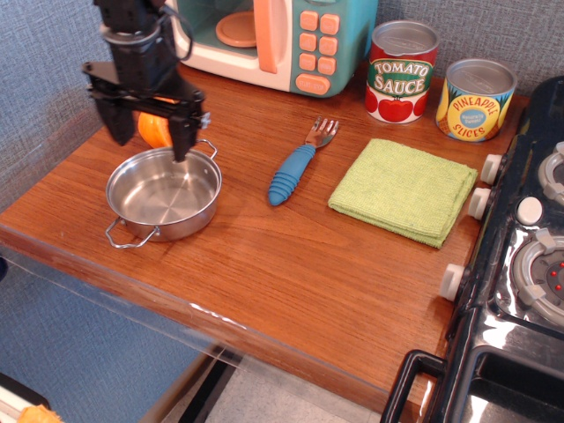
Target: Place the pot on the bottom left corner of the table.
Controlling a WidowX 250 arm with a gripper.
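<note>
— Wood-grain table (291, 264), reddish-brown, with a black toy stove (520, 264) at the right edge and a teal toy microwave (273, 40) along the back wall.

— And the smaller items?

— Green folded cloth (404, 189) right of centre; stainless pot (163, 192) sitting upright near the front left corner, both wire handles free. Tomato sauce can (402, 70) and pineapple slices can (476, 99) standing at the back. Blue-handled fork (298, 163) between pot and cloth.

— Gripper?

— Black gripper (146, 132) above the pot's back rim, fingers spread apart, holding nothing. Something orange (152, 130) behind it, perhaps a toy, mostly hidden.
</note>
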